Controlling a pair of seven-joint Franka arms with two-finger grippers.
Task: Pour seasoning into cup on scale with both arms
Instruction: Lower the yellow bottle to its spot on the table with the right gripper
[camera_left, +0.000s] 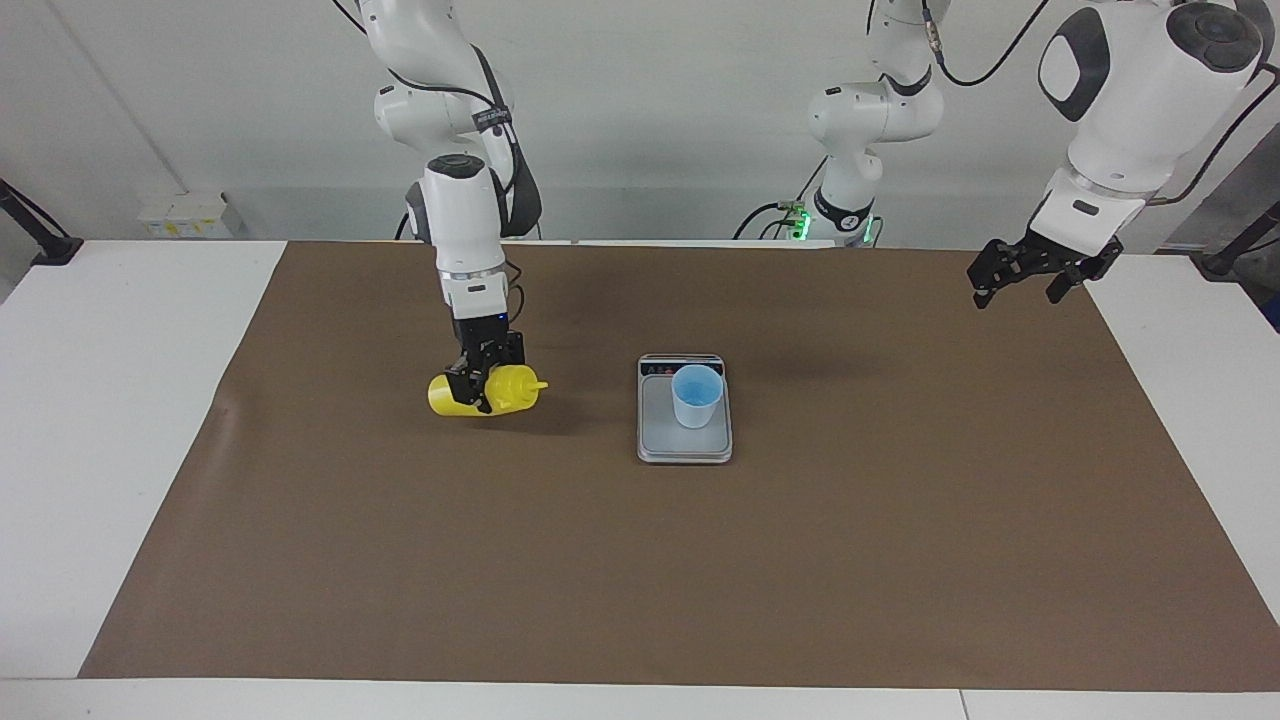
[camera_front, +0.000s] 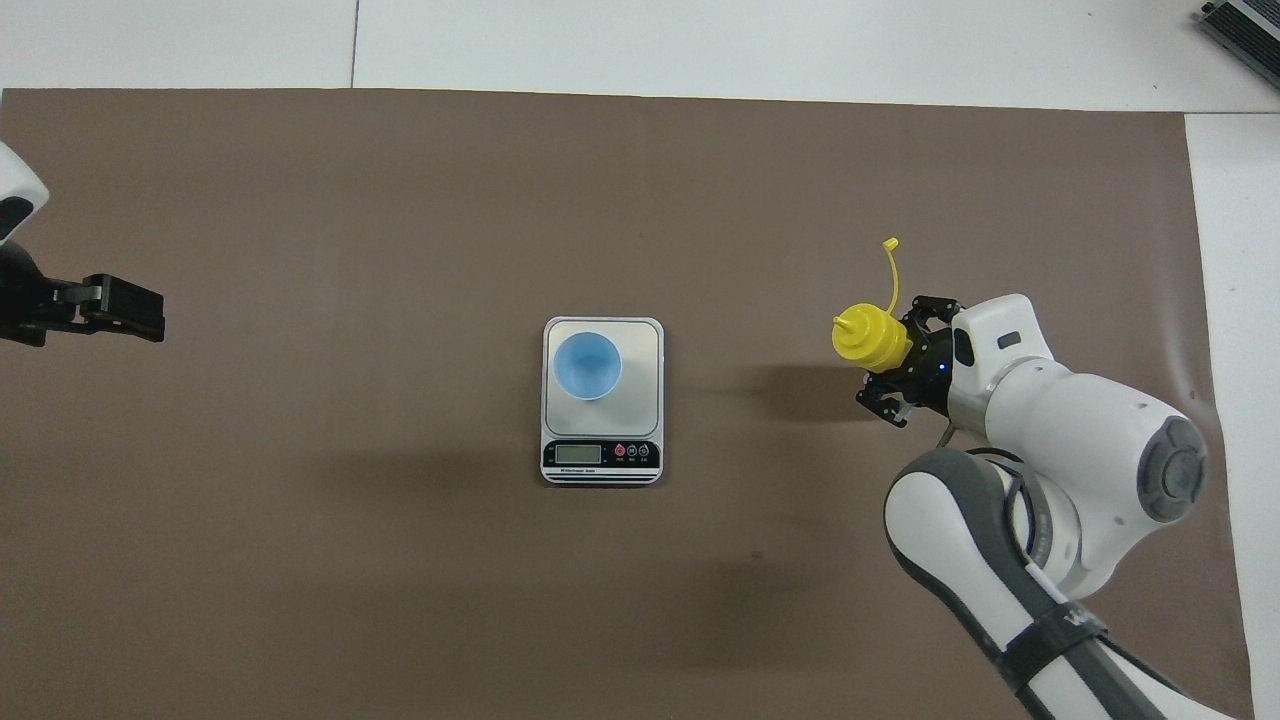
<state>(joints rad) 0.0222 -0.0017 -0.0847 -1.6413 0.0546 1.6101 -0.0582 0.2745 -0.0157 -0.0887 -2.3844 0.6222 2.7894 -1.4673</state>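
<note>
The seasoning (camera_left: 452, 394) is a yellow squeeze bottle held on its side, just above the brown mat. Its nozzle points toward the scale, and its tethered cap (camera_front: 890, 246) hangs loose. My right gripper (camera_left: 484, 384) is shut on the seasoning (camera_front: 866, 337), gripping its body from above, toward the right arm's end of the table. The light blue cup (camera_left: 697, 396) stands upright on the silver-grey scale (camera_left: 655, 437), at mid-table. In the overhead view the cup (camera_front: 587, 364) sits on the plate of the scale (camera_front: 643, 347), farther from the robots than the display. My left gripper (camera_left: 1028, 272) waits open in the air over the mat's edge at the left arm's end.
A brown mat (camera_left: 640, 580) covers most of the white table (camera_left: 110, 420). A small wrinkle in the mat (camera_front: 1190, 395) lies near the right arm. A dark device (camera_front: 1243, 22) sits at the table's corner farthest from the robots.
</note>
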